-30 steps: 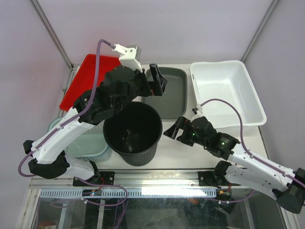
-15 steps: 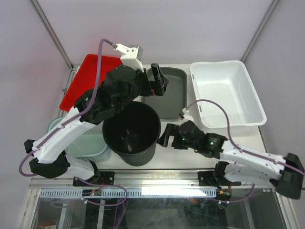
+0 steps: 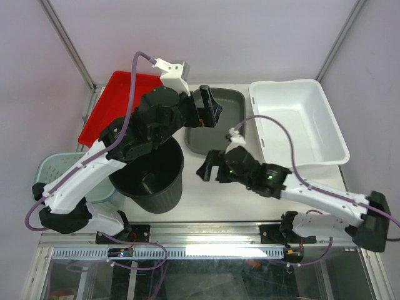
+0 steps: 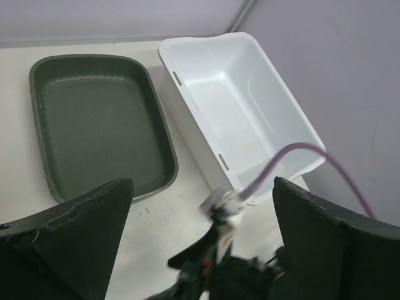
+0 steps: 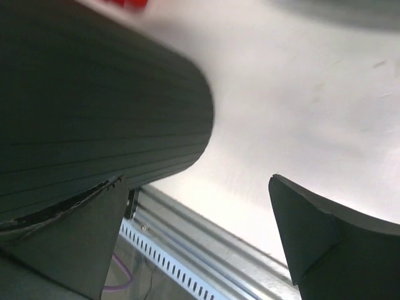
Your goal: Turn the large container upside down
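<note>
Shifted toward nine o'clock, the black bucket (image 3: 147,178) is standing at the scene's seven o'clock, mouth upward. The right gripper (image 3: 208,167), jaws wide, is drawing away at its three o'clock, nearer than the left gripper (image 3: 209,107), also wide, hovering at one o'clock.

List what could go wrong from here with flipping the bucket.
The right gripper is open beside the bucket, not gripping; a push may slide it toward the near edge. The bucket crowds the basket and could shove it leftward. The left arm hangs over its mouth; the rim could catch it.
</note>
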`<state>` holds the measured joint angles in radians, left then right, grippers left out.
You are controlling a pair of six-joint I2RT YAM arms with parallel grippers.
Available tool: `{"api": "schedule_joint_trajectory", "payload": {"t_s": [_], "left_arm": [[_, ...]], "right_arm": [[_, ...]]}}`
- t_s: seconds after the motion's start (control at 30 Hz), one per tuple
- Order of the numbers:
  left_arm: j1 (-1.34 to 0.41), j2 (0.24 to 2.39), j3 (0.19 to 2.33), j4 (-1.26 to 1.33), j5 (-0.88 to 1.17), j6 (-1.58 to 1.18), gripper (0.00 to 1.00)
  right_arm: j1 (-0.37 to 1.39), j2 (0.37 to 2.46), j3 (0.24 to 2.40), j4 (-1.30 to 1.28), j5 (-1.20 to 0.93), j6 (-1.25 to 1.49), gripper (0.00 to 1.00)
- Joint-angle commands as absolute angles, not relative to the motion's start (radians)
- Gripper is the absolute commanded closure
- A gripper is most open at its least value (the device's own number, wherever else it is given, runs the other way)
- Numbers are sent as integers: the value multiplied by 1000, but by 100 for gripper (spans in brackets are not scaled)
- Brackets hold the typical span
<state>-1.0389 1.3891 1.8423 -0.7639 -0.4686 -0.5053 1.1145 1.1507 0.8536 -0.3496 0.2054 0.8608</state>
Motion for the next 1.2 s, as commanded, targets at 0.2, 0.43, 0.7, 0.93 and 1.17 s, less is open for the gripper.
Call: {"api": "schedule_joint_trajectory", "payload": {"t_s": [0.2, 0.43, 0.7, 0.93, 1.17], "left_arm": [[-1029, 1544, 1959, -747, -453, -452, 1], [-924, 1829, 2132, -818, -300, -485, 1], [-894, 2123, 2294, -827, -215, -482, 4], [-914, 2091, 2270, -827, -265, -444, 5], [-1021, 1897, 2191, -829, -373, -412, 1]], "right_arm": [[815, 695, 909, -709, 465, 648, 1], [796, 538, 1041, -1032, 731, 722, 1], [795, 377, 1127, -1154, 791, 763, 1], [795, 408, 1128, -1186, 787, 774, 1], [797, 408, 1067, -1097, 735, 741, 1]]}}
